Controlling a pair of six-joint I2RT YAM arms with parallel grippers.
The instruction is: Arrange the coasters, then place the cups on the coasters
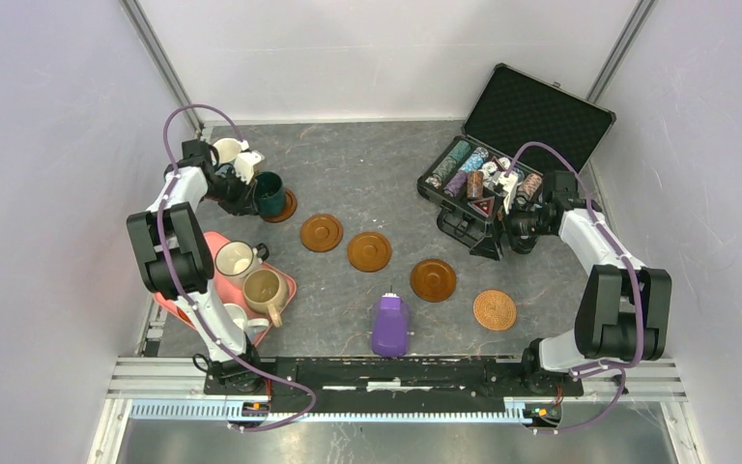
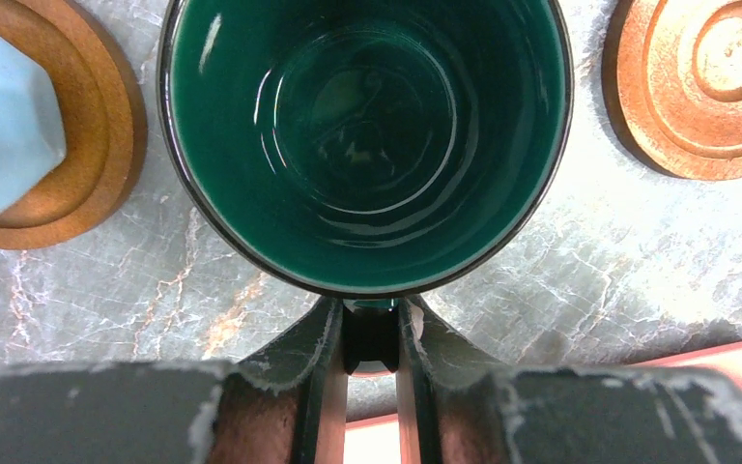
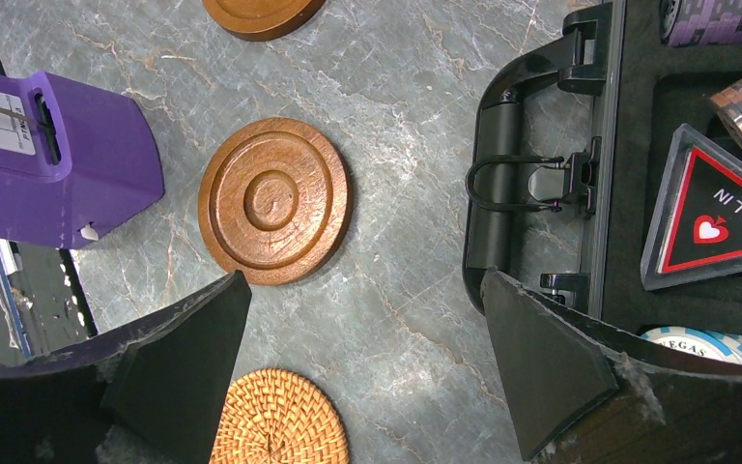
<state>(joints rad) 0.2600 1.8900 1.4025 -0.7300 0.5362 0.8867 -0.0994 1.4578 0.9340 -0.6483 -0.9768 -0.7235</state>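
dark green mug (image 2: 367, 145), its handle pinched in the left hand (image 2: 369, 333); right hand (image 3: 362, 282) spread wide, holding nothing

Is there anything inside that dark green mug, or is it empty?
Empty. The left wrist view looks straight down into the dark green mug and shows only its bare, glossy bottom.

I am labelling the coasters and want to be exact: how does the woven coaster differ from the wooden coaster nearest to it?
The woven coaster is lighter, an orange-tan; the wooden coaster is a darker brown. The woven coaster has a fine basket pattern; the wooden coaster has smooth turned rings and a raised rim. Both are round, lie flat on the table and are bare.
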